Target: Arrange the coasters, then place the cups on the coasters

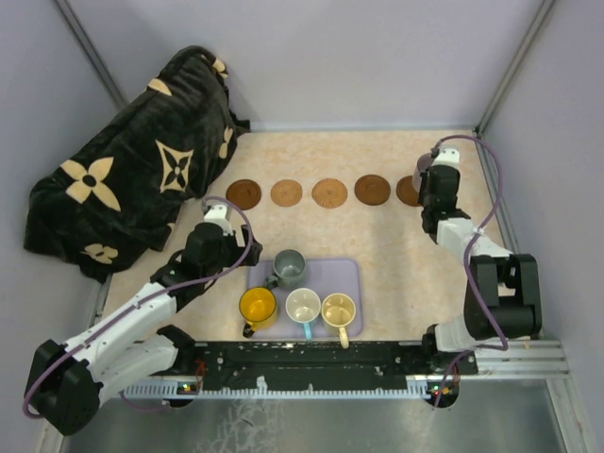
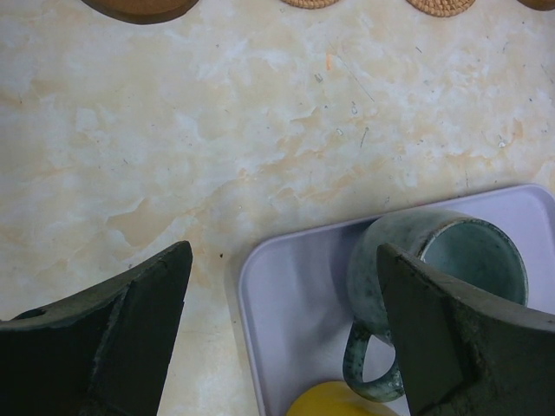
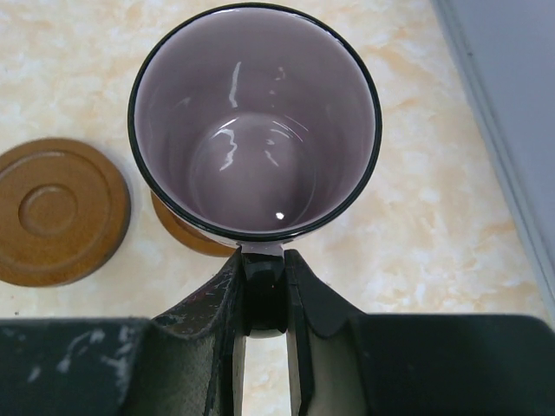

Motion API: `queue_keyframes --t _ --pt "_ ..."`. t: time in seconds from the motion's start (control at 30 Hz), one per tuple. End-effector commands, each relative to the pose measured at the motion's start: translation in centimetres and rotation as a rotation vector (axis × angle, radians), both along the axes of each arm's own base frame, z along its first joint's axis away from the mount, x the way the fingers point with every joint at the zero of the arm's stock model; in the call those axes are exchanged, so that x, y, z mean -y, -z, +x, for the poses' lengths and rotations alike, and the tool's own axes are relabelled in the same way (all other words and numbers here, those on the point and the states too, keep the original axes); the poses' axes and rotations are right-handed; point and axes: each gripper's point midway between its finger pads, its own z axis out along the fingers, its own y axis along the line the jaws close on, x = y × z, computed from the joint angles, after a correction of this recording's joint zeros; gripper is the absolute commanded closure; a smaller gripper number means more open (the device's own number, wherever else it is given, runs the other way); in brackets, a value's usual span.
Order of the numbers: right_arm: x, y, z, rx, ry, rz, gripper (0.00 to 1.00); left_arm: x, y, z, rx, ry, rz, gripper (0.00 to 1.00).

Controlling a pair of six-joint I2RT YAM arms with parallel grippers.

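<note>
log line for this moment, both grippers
left gripper: open, beside grey-green cup on tray | right gripper: shut on mauve cup, by handle, over rightmost coaster

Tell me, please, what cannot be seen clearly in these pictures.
- Fifth coaster: top view, the mauve cup and right arm cover its right part; right wrist view, the mauve cup hides it. Whether they touch is unclear.
- Yellow-orange cup: left wrist view, cut by the bottom edge.
- Grey-green cup: left wrist view, partly behind a finger of the left gripper.
</note>
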Motion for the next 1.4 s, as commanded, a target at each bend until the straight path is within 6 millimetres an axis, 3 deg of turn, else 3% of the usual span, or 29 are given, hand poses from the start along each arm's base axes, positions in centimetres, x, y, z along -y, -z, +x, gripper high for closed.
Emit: queue_keyframes --t 0.0,0.27,1.37 --pt "-1.4 -6.8 4.5 0.243 -0.091 -0.019 1.00 0.6 -0.4 0.8 0.030 0.006 0.000 0.07" --pt "-1.2 -5.1 5.9 0.210 -0.100 -0.052 1.00 1.2 -0.1 1.3 0.019 0.024 0.003 0.06" --pt "-0.9 -0.6 6.4 0.125 -0.089 -0.037 1.00 0.8 0.2 1.4 0.016 0.008 0.022 0.06"
